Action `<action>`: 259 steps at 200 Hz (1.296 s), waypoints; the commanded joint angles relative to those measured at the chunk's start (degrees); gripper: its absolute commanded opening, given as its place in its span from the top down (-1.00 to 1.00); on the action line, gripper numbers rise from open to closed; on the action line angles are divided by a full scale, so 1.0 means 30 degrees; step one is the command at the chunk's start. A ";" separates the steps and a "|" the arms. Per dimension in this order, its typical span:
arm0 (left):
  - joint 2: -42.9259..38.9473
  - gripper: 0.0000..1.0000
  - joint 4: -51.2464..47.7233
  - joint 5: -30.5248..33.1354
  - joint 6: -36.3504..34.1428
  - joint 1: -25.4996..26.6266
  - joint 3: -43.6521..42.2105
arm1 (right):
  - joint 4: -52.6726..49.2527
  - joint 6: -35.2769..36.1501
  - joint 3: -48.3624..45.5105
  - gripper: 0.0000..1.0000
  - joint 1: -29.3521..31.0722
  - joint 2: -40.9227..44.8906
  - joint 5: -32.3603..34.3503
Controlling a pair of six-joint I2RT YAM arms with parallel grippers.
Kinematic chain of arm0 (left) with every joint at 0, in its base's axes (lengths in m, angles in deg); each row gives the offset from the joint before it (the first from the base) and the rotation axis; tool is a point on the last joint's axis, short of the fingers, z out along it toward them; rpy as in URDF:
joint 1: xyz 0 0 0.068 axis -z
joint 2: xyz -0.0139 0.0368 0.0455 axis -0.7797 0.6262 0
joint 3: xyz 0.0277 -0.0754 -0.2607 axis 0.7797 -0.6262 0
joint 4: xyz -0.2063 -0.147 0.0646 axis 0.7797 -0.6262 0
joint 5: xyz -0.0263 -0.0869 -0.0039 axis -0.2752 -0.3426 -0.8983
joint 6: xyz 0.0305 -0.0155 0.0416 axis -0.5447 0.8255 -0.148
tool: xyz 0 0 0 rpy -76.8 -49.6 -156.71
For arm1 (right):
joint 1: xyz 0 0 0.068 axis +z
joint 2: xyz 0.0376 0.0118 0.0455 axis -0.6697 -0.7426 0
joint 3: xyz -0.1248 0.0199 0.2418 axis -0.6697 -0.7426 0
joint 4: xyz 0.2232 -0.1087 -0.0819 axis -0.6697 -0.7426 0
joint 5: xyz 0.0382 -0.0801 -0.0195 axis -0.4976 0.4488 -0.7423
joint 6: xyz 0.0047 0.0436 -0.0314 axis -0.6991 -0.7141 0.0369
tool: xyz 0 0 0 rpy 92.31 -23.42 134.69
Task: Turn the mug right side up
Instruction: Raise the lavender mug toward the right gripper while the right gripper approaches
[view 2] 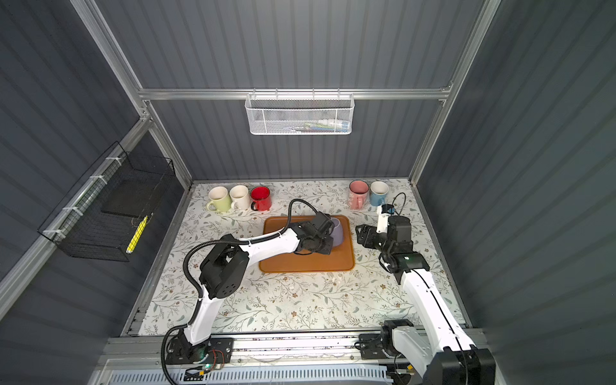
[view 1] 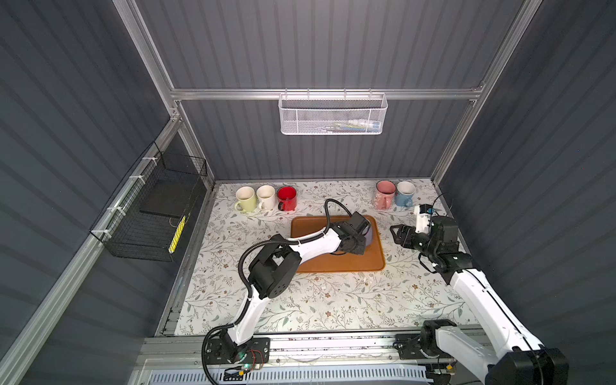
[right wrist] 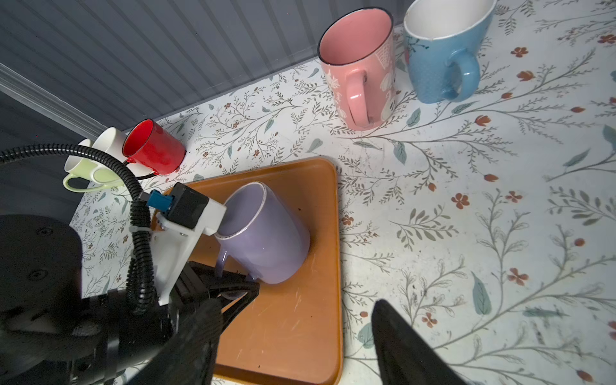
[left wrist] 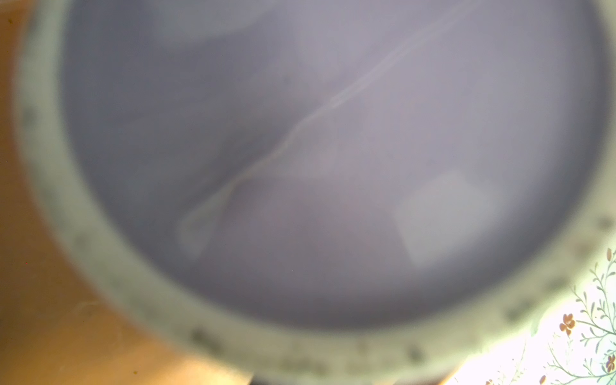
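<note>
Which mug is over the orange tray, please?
The purple mug, tilted over the orange tray; the green mug, cream mug, red mug, pink mug and blue mug stand upright on the tablecloth.

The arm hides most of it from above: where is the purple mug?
In both top views the purple mug sits tilted on the far right part of the orange tray, its handle held by the left pincer.

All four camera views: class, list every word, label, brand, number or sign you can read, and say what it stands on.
No text can be read in any view.
Tube in the white mesh basket: coloured print, too small to read.
Yellow strip in the black wire basket: any markings too small to read.
Pink mug: white pattern, no letters made out.
Purple mug: plain; blurred in the left wrist view.
</note>
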 commanded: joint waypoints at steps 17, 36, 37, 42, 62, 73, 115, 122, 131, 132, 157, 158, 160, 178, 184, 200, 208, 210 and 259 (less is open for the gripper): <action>-0.2364 0.98 0.1719 -0.0995 -0.0763 -0.0472 -0.0822 | 0.0500 -0.0324 -0.0429 -0.46 -0.0049 -0.0067 -0.0334; -0.3096 1.00 0.2602 -0.1835 -0.0743 -0.0896 -0.1553 | 0.0926 -0.0569 -0.0709 -0.46 -0.0074 -0.0067 -0.0554; -0.3132 1.00 0.2637 -0.1888 -0.0725 -0.0923 -0.1591 | 0.0931 -0.0559 -0.0720 -0.46 -0.0091 -0.0067 -0.0573; -0.3326 1.00 0.2871 -0.2144 -0.0714 -0.1047 -0.1782 | 0.0977 -0.0627 -0.0776 -0.45 -0.0107 -0.0071 -0.0640; -0.4057 1.00 0.3768 -0.3021 -0.0586 -0.1462 -0.2478 | 0.1166 -0.0775 -0.0929 -0.45 -0.0195 -0.0068 -0.0867; -0.4346 1.00 0.4102 -0.3436 -0.0525 -0.1687 -0.2743 | 0.1331 -0.0867 -0.1050 -0.45 -0.0279 -0.0051 -0.1022; -0.5548 1.00 0.5997 -0.5953 -0.0012 -0.2666 -0.3841 | 0.2974 -0.1332 -0.2174 -0.46 -0.0874 0.0933 -0.3296; -0.5718 1.00 0.6247 -0.6507 -0.0024 -0.2776 -0.3869 | 0.3545 -0.1461 -0.2458 -0.46 -0.1001 0.1242 -0.3777; -0.5881 1.00 0.6350 -0.7368 -0.0088 -0.2876 -0.3849 | 0.4356 -0.1604 -0.2957 -0.46 -0.1172 0.1691 -0.4474; -0.5886 1.00 0.6357 -0.7438 -0.0105 -0.2895 -0.3822 | 0.4462 -0.1633 -0.3001 -0.46 -0.1196 0.1735 -0.4555; -0.6239 1.00 0.6308 -0.8821 -0.0382 -0.3030 -0.3468 | 0.7295 -0.2543 -0.4354 -0.47 -0.1668 0.2585 -0.6556; -0.6270 1.00 0.6307 -0.8897 -0.0383 -0.3030 -0.3471 | 0.7396 -0.2585 -0.4388 -0.47 -0.1679 0.2621 -0.6621; -0.6308 1.00 0.6335 -0.9013 -0.0406 -0.3031 -0.3458 | 0.7619 -0.2661 -0.4487 -0.47 -0.1724 0.2663 -0.6787; -0.6610 1.00 0.6686 -1.0006 -0.0414 -0.3087 -0.3474 | 0.9439 -0.3400 -0.5145 -0.47 -0.1949 0.2718 -0.8121; -0.6673 1.00 0.6836 -1.0360 -0.0384 -0.3109 -0.3502 | 0.9895 -0.3628 -0.5283 -0.47 -0.1982 0.2666 -0.8450; -0.6898 1.00 0.7179 -1.1089 -0.0328 -0.3097 -0.3632 | 1.1029 -0.4154 -0.5569 -0.47 -0.2056 0.2584 -0.9065; -0.7059 1.00 0.7396 -1.1246 -0.0283 -0.3089 -0.3744 | 1.1548 -0.4393 -0.5701 -0.47 -0.2085 0.2568 -0.9194; -0.7114 1.00 0.7450 -1.1292 -0.0264 -0.3089 -0.3776 | 1.1631 -0.4461 -0.5760 -0.47 -0.2096 0.2562 -0.9218; -0.7389 1.00 0.9355 -1.2303 0.0724 -0.3148 -0.4103 | 1.6639 -0.7082 -0.6874 -0.47 -0.2304 0.1613 -1.0218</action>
